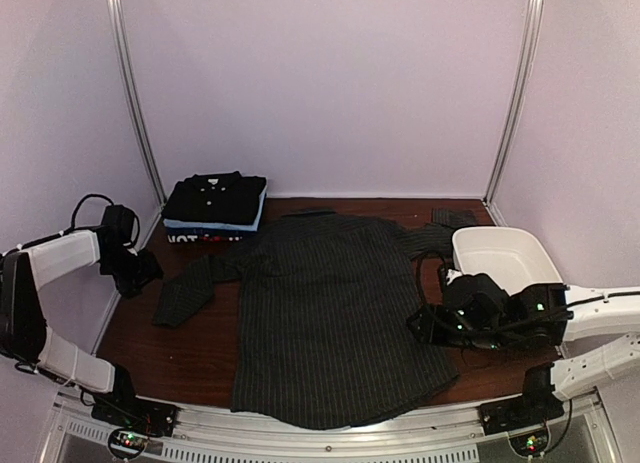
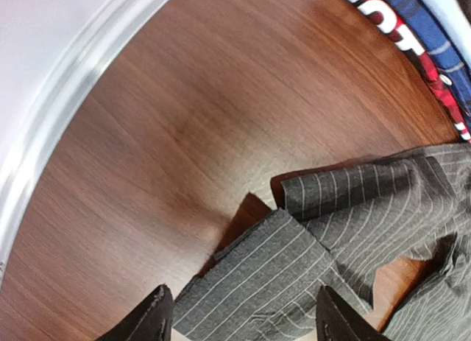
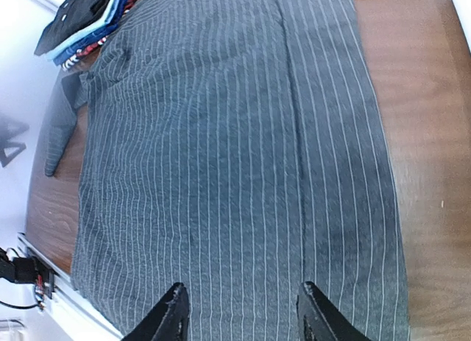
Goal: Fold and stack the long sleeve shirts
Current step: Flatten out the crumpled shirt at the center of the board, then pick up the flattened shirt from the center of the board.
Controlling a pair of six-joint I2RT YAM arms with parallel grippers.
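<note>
A charcoal pinstriped long sleeve shirt (image 1: 330,313) lies spread flat across the middle of the table, its left sleeve (image 1: 190,288) stretched out to the left. My left gripper (image 1: 140,270) hovers open at that sleeve's end. In the left wrist view the striped cuff (image 2: 283,271) lies between and below the left gripper's (image 2: 246,320) spread fingers. My right gripper (image 1: 425,328) stands open over the shirt's right edge. In the right wrist view the right gripper (image 3: 243,313) holds nothing, and the flat shirt body (image 3: 221,149) lies beneath it. Folded shirts (image 1: 215,205), black on top, are stacked at the back left.
A white plastic tub (image 1: 500,255) stands at the right, just behind my right arm. A small dark piece of cloth (image 1: 455,218) lies at the back right. A metal frame post (image 2: 66,98) runs along the table's left edge. The shirt's hem hangs at the near edge (image 1: 330,418).
</note>
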